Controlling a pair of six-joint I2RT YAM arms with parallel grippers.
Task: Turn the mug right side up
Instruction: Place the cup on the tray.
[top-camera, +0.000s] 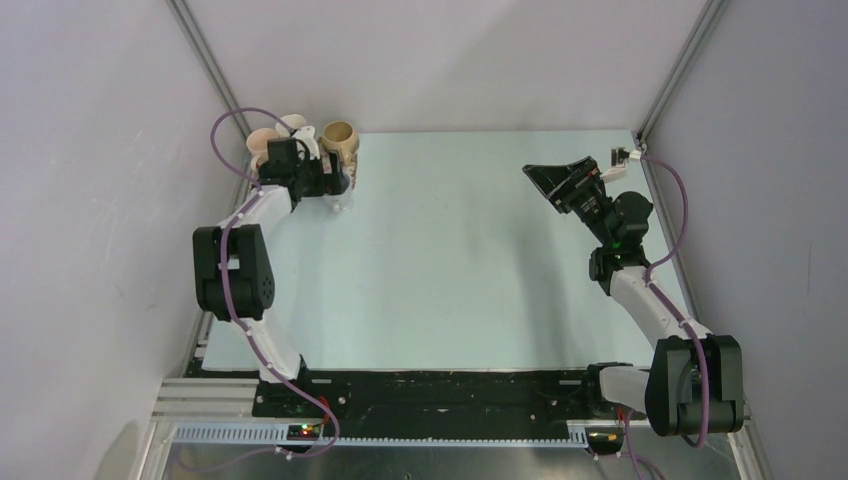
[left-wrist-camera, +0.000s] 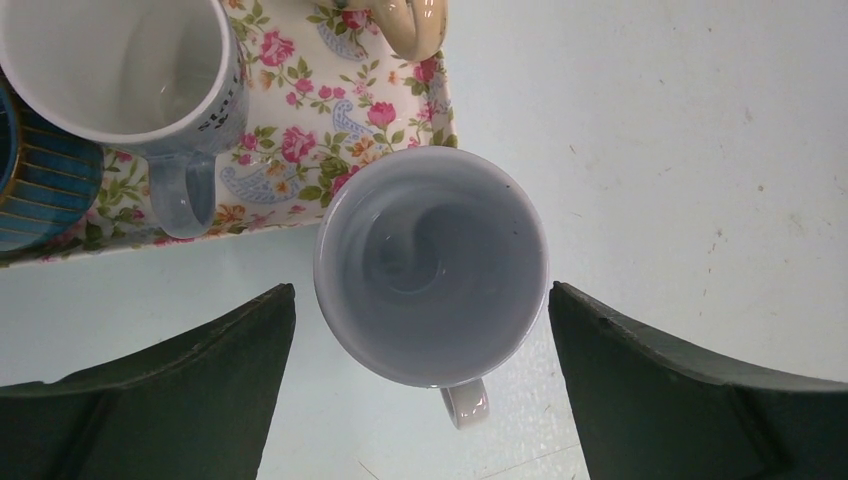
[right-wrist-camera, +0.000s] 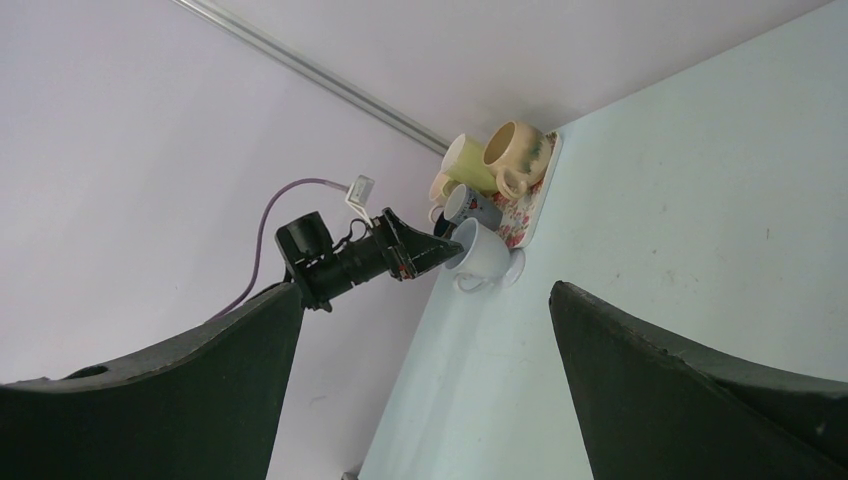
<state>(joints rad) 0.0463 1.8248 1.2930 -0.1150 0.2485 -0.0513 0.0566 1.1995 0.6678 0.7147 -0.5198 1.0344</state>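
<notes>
At the far left corner of the table (left-wrist-camera: 650, 150), just beside the flowered tray (left-wrist-camera: 300, 150), the mug (left-wrist-camera: 430, 265) stands mouth up between the wide-spread fingers of the left gripper (left-wrist-camera: 420, 292), which touch nothing. The right gripper (top-camera: 562, 178) hangs equally spread and empty, well apart. I judge the turning done, so I would lift straight up, clear of rim and handle; the mug is round, glazed white ceramic, smooth and easily nudged.

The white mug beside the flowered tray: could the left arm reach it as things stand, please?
Probably yes: the left arm's open fingers straddle the white mug, nothing lies between, and the flowered tray borders only its far side.
</notes>
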